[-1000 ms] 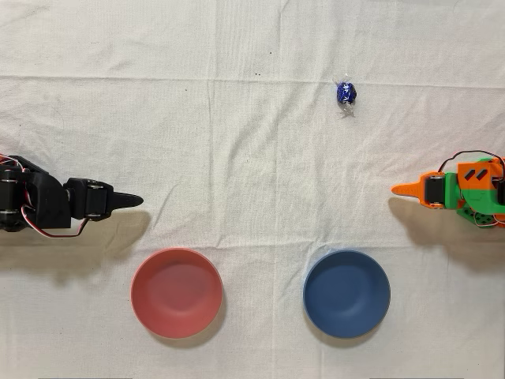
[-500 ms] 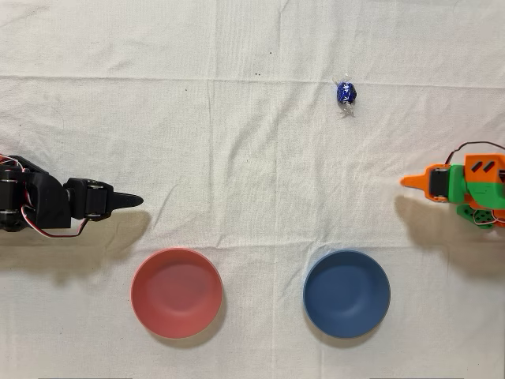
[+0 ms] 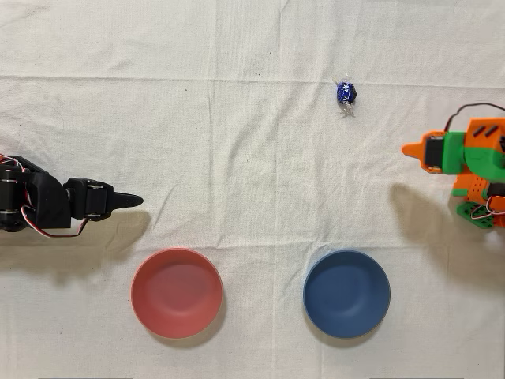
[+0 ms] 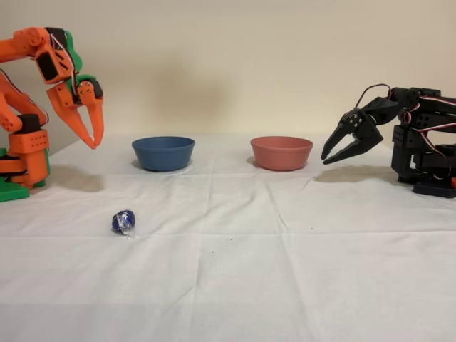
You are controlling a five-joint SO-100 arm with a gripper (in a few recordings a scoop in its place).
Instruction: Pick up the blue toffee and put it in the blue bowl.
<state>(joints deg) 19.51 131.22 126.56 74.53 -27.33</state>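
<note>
1. Toffee [image 3: 346, 94] [image 4: 123, 221] lies on the white cloth [image 3: 252, 158] [image 4: 285, 271], untouched; nothing else is near it. Its blue foil is shiny, with a clear twisted end showing below it in the overhead view.
2. Overhead view: toffee sits in the upper right part, well apart from both bowls, which are along the lower edge.
3. Blue bowl [image 3: 346, 294] [image 4: 163, 152] is upright and holds nothing. Overhead, it lies well below the toffee, almost in line with it.
4. Pink bowl [image 3: 176, 292] [image 4: 281, 152] stands beside the blue one, apart from it, also with nothing in it.
5. Gripper [image 3: 410, 148] [image 4: 93, 144] hangs in the air, off the cloth, tips pointing down in the fixed view. Fingers are close together at the tips, holding nothing.
6. Overhead, the gripper is at the right edge, lower than the toffee and well apart from it.
7. Black arm [image 3: 55, 205] [image 4: 399, 139] is idle at the opposite side.
</note>
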